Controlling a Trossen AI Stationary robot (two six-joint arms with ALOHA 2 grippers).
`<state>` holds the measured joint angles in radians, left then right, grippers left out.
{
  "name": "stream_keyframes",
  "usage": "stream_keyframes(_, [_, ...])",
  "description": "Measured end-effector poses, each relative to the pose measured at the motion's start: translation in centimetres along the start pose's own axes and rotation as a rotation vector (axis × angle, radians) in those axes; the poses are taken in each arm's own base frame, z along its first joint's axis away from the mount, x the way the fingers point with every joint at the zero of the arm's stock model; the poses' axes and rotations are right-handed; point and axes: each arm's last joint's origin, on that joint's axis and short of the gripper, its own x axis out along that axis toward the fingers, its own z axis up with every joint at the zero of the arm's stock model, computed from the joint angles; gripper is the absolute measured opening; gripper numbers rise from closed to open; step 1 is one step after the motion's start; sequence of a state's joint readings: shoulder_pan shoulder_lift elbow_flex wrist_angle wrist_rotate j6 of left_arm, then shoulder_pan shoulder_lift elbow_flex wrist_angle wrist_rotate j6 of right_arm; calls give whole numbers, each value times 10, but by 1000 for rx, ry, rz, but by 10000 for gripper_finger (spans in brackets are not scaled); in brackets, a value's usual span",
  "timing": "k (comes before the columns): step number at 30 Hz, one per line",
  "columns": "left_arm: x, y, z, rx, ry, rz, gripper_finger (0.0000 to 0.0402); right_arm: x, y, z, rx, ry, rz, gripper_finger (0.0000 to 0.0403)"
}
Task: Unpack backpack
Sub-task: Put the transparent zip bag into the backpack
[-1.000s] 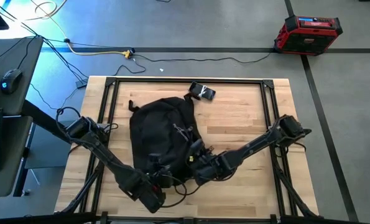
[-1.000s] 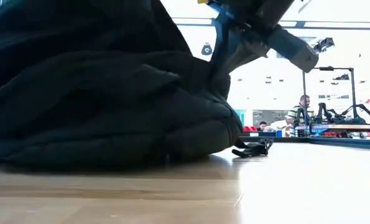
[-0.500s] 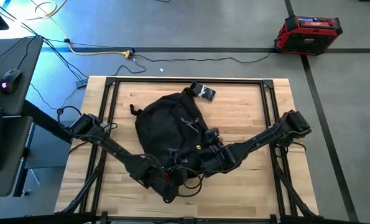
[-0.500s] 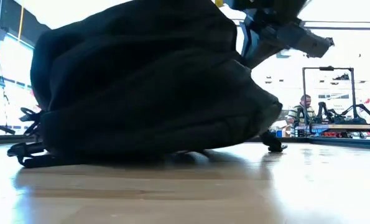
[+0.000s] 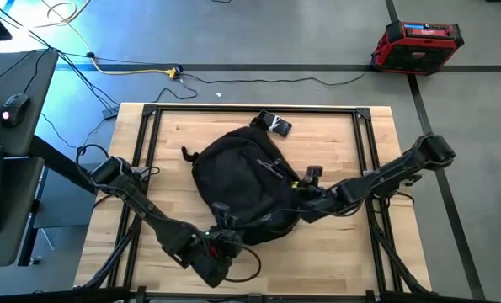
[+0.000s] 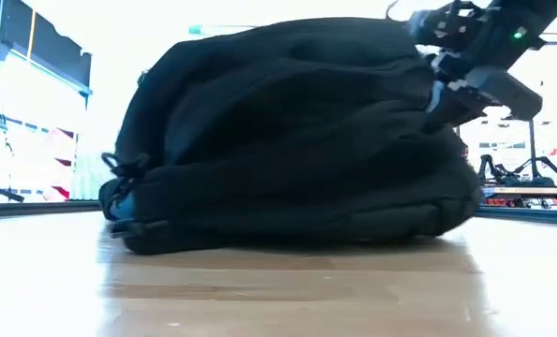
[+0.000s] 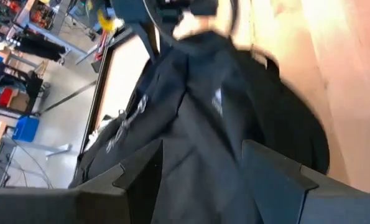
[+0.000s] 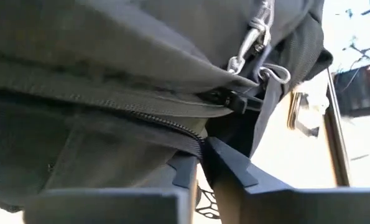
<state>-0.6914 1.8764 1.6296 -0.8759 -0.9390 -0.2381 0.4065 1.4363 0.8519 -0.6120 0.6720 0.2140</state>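
On table (image 5: 334,143) — backpack (image 5: 242,181) lying flat, contents hidden — small black item (image 5: 275,124) beside.

Desk (image 5: 334,147): light wood-plank top with a black metal frame along its edges. Backpack (image 5: 242,189) lies on it near the middle, flat on the wood, black, rounded. Small dark object with a white patch (image 5: 275,124) lies at the far edge, just beyond the backpack's top.
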Motion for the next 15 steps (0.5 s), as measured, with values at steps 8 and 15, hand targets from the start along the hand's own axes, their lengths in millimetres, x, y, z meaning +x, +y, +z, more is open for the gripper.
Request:
stream_keyframes(8, [1,-1,-22,-58,175,-77,200,-19,-13,8,44,-58,56,152])
stream_keyframes(15, [12,-18,-15,19,130,-416,200,-21,-6,4,10,-37,133,203])
